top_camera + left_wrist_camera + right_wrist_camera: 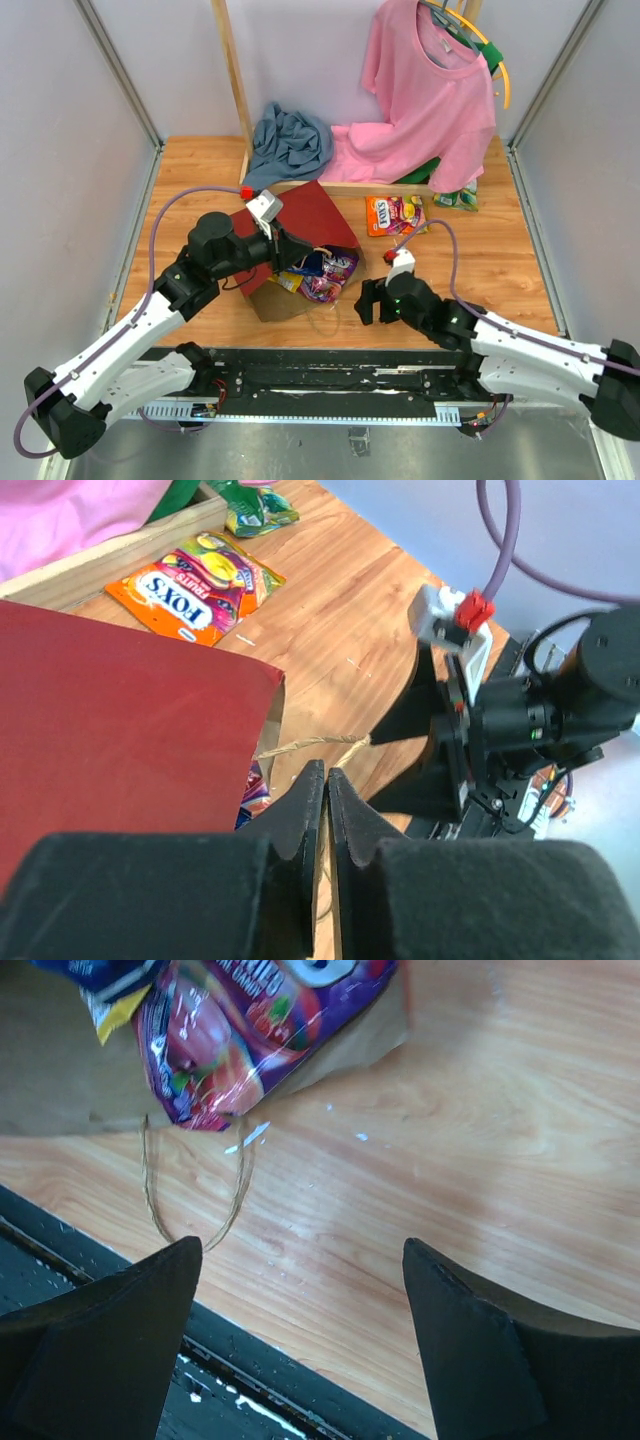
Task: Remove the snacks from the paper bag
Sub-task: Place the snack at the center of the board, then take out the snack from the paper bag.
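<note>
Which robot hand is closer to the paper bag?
Left. The left gripper is right at the mouth of the paper bag; the right gripper hovers over the table beside it.

You're getting top view looking down from high behind near edge, taking in whole table (500,270). Left wrist camera riding close over paper bag (100,730), facing right, catching right gripper (370,772) and orange packet (195,585) on far side. Right wrist camera hanging low, looking down on purple packet (250,1040) at bag mouth. Top view sharing all of these.
</note>
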Controlling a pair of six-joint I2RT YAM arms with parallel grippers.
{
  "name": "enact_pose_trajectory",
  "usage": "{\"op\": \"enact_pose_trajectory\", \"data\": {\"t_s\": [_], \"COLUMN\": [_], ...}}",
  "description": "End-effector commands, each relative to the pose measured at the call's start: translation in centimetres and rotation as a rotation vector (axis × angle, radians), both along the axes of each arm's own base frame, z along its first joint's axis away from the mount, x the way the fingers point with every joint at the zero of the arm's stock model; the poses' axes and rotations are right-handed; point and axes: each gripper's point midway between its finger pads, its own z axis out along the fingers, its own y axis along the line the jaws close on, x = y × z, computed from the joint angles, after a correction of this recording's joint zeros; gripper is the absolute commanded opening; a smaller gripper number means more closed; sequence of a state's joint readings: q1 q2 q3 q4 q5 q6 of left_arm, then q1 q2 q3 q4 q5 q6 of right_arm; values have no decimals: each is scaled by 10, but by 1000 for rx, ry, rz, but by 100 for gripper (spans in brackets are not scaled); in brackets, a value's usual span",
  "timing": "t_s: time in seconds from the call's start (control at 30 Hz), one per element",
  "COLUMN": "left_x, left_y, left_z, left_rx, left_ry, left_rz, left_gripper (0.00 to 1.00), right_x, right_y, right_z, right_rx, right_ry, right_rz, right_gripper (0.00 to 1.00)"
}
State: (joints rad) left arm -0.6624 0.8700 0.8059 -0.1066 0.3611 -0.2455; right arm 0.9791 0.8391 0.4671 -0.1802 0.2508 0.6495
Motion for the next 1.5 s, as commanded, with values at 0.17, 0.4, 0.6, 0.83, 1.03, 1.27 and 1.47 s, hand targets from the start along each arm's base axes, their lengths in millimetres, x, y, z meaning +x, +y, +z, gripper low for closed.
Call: {"op": "enact_pose_trajectory", "data": {"t_s": [0.17,0.4,0.6,0.83,1.03,1.27,1.47], "left_x": [15,28,36,34,31,31,29], "left_y": [4,15,23,24,27,28,31], "left_z": [-4,2,0,0,-3,-4,-8], "left_rx": [21,24,28,27,48,71,79], "left_ry": [10,13,32,44,43,35,33], "left_rz": [87,193,264,266,262,260,257], "left_gripper": [4,2,2,3,4,5,6], "right_x": [6,7,7,2,-10,-11,-11], "right_y": [68,109,143,168,181,203,215], "right_z": [20,57,65,42,29,5,-18], "right_rx": [61,164,279,381,420,483,533], "right_ry": [-94,-225,-172,-45,3,117,201], "right_rz": [97,204,209,128,61,6,-45], "right_gripper": [82,72,61,56,55,55,55]}}
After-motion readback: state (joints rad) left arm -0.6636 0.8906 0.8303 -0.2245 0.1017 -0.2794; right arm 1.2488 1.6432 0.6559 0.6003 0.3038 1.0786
